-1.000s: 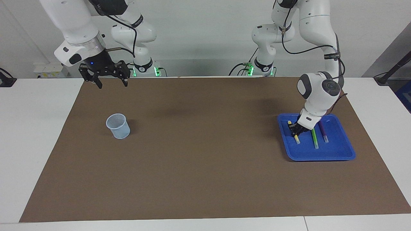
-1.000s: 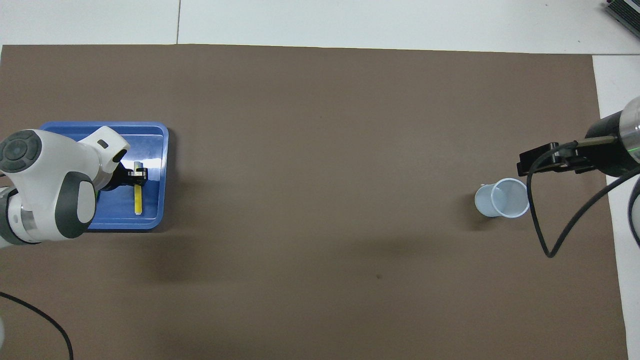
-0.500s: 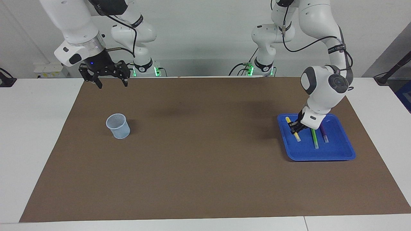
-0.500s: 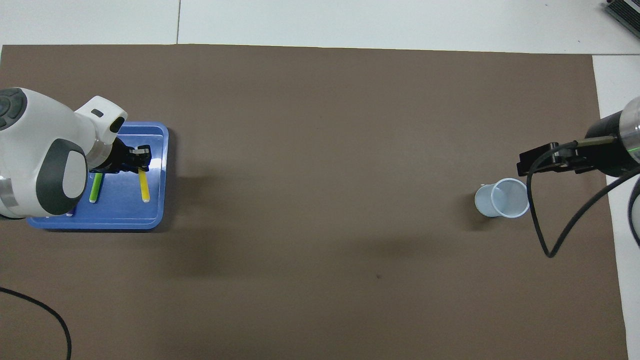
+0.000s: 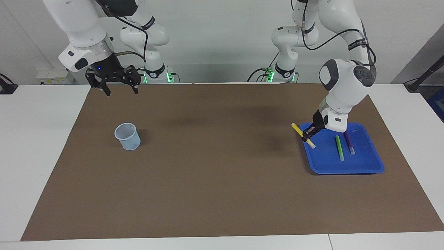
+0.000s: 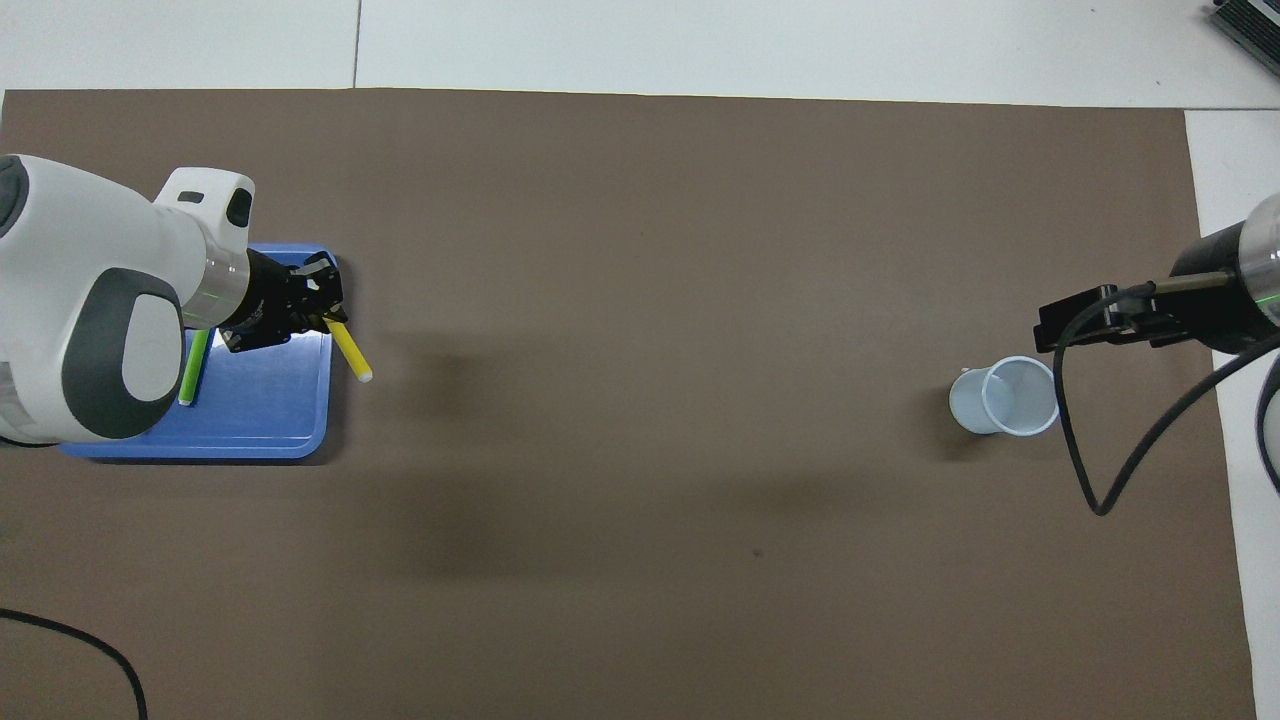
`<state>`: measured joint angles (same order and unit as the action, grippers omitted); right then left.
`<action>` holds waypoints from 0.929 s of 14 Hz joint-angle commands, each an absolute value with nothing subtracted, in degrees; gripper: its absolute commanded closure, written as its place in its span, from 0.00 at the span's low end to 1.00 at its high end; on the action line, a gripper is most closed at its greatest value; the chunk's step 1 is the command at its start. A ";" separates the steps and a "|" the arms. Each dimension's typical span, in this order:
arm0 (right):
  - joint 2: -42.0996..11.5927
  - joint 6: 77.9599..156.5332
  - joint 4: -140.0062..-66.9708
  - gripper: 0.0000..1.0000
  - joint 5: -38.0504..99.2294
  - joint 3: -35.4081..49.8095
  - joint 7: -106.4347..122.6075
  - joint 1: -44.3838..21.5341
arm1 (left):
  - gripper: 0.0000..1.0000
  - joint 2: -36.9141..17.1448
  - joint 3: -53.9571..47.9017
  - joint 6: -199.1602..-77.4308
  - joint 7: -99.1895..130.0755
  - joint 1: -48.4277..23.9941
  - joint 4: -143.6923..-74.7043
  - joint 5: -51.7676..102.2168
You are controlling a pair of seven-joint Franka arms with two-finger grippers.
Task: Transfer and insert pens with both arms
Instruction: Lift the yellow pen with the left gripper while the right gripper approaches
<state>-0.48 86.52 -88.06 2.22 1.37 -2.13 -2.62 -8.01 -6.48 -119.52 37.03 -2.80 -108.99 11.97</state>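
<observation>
1. Step in hand, I judge: carry the yellow pen toward mid-table w/ a tilt, for handover.
2. Left gripper fingers clamp the pen mid-body, over the blue tray edge; both ends stick out.
3. Green pen & purple pen lie in tray.
4. Right gripper waits, fingers wide, up over the mat edge by the robots; cup stands at its end of the table.

arms: two, glossy white rounded shells, grey joint caps
left arm: round dark-grey disc on wrist housing, black band round the forearm
right arm: silver ring above the black wrist, small blue light
cables: black, looping along both arms
grippers: black, two-fingered
bases: green lights glowing
</observation>
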 commanded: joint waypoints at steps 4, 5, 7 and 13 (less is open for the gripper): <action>1.94 88.24 -89.83 0.00 3.78 0.88 -1.59 0.96 | 1.00 -3.44 -9.23 -118.83 56.92 -3.60 -109.51 20.46; 2.11 88.33 -89.91 0.00 3.69 1.49 -1.41 0.53 | 1.00 -2.38 -9.40 -119.00 59.74 -4.65 -109.77 21.26; 2.29 88.50 -90.35 0.00 5.17 1.84 -1.76 -0.17 | 1.00 -0.10 -9.32 -119.44 65.71 -6.50 -110.30 21.88; 2.29 97.89 -93.08 0.00 14.21 2.11 -11.49 -3.77 | 1.00 6.93 -9.32 -124.52 73.57 -8.00 -118.37 39.69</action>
<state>0.84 94.69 -90.58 10.59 1.93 -7.95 -3.00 2.95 -9.99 -120.63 72.81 -7.48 -112.02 33.35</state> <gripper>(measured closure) 0.000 0.828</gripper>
